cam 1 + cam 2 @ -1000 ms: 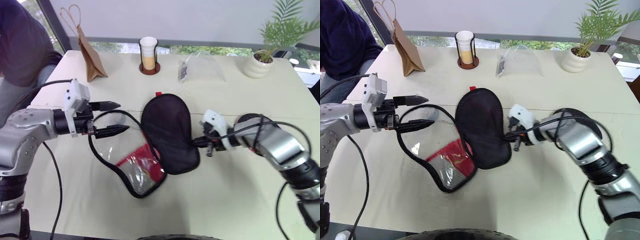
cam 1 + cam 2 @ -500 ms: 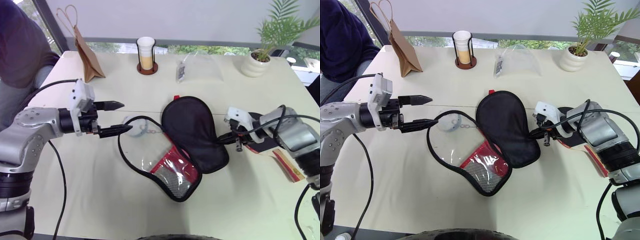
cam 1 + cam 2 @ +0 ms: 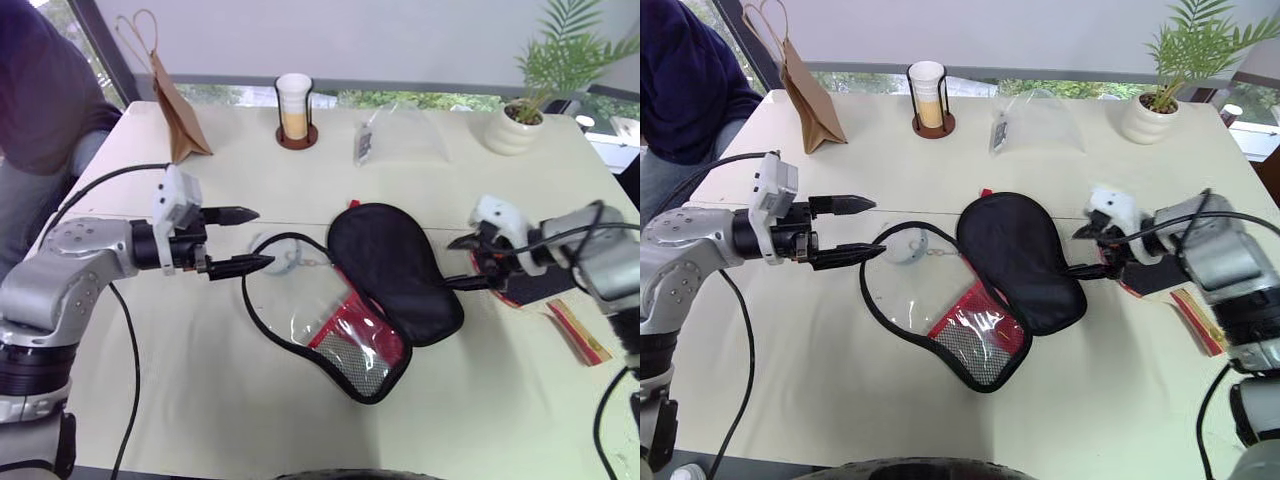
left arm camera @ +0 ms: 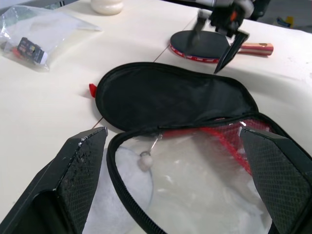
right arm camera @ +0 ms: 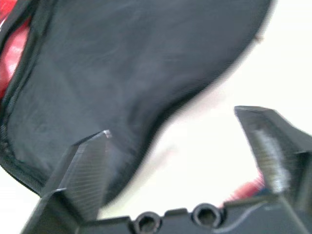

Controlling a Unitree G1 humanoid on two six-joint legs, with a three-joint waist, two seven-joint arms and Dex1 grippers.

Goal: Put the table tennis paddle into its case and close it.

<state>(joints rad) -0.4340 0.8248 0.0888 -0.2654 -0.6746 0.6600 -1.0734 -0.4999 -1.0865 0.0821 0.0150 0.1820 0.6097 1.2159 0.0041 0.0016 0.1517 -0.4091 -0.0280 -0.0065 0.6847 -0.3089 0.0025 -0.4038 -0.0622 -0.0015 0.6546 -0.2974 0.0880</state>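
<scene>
The case (image 3: 395,272) lies unzipped in the middle of the table, its black flap folded to the right and its clear and red mesh half (image 3: 345,335) towards the front. Its grey fuzzy charm (image 3: 272,252) rests by the rim on the left. My left gripper (image 3: 262,238) hovers open just left of the charm and rim. Open too, my right gripper (image 3: 450,264) is at the flap's right edge with nothing between its fingers. Behind it lies the table tennis paddle (image 4: 204,43), flat on the table, its striped handle (image 3: 578,333) pointing to the front right.
Along the far edge stand a brown paper bag (image 3: 178,110), a cup in a wire holder (image 3: 294,108), a clear plastic bag (image 3: 400,135) and a potted plant (image 3: 520,125). A person (image 3: 40,90) sits at the far left corner.
My right gripper dragged the case to the right, then opened, let the flap go and drew back right. The paddle came into view. The left gripper stayed open and nearly still.
</scene>
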